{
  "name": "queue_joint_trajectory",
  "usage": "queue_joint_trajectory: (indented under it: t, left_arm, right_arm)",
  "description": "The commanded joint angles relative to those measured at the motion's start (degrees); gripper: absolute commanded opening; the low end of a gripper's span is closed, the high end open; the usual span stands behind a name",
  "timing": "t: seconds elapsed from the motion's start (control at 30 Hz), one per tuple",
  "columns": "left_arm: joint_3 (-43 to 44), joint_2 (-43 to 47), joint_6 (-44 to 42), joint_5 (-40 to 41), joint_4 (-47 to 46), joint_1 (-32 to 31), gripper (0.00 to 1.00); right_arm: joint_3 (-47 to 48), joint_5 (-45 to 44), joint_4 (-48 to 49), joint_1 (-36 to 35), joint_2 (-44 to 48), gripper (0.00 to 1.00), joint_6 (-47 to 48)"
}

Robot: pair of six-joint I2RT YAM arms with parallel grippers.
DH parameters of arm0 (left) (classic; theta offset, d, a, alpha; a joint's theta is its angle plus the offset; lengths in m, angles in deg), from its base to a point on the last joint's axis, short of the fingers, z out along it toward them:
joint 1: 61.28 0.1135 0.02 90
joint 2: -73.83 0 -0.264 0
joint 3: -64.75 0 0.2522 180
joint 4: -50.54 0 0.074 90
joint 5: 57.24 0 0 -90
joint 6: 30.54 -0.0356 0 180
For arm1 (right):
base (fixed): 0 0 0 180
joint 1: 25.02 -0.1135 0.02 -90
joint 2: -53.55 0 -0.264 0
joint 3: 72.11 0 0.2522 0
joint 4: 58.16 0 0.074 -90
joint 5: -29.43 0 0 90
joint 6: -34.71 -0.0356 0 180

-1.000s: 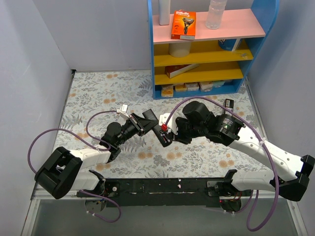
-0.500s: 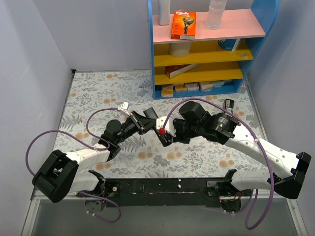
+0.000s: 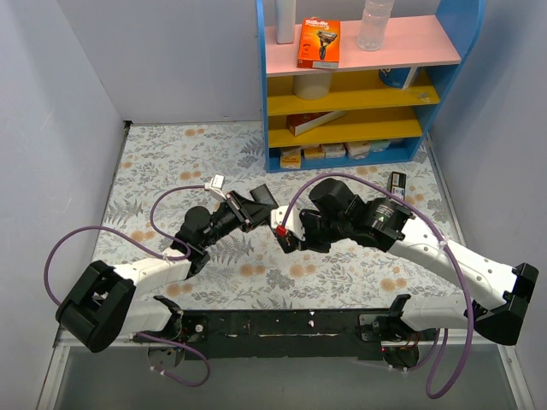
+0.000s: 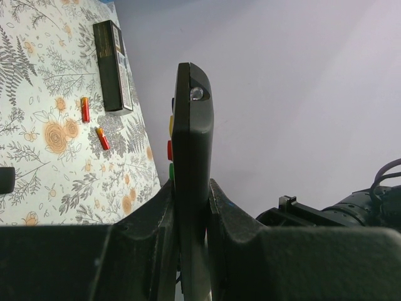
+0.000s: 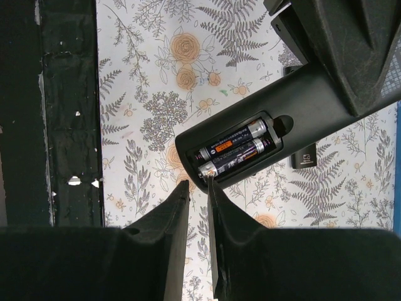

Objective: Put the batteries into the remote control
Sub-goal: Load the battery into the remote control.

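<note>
Right wrist view: left gripper [image 4: 190, 207] clamps the slanted remote [image 5: 301, 97], batteries [image 5: 235, 150] just beyond right gripper's [image 5: 199, 188] slightly parted tips.

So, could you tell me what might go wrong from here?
The left gripper pinches the remote only around its middle, in mid-air; a push from the right gripper could twist it. The batteries sit uncovered, the cover on the table, so they might pop out.
</note>
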Motion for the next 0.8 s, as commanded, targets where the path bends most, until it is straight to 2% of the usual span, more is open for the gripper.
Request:
queue_joint_trajectory:
  t: [0.0,0.33,0.5,0.77]
  left_arm:
    - [2.19,2.25,5.17,-0.86,-0.41,-0.35,0.00]
    - [2.11,2.87,5.17,-1.12,0.12,-0.35,0.00]
    - [1.76,3.22,5.17,-0.77,0.47,-0.35,0.00]
    - [1.84,3.22,4.99,-0.86,0.56,-0.26,0.00]
  right_arm:
    - [-0.71,-0.05,2.11,-0.30,-0.31,0.25,-0.08]
    - [-0.89,-1.98,4.05,-0.30,-0.75,0.25,-2.01]
    - [-0.71,-4.09,4.05,-0.30,-0.31,0.32,-2.63]
    - [-0.01,-2.16,3.61,-0.30,0.66,0.43,-2.54]
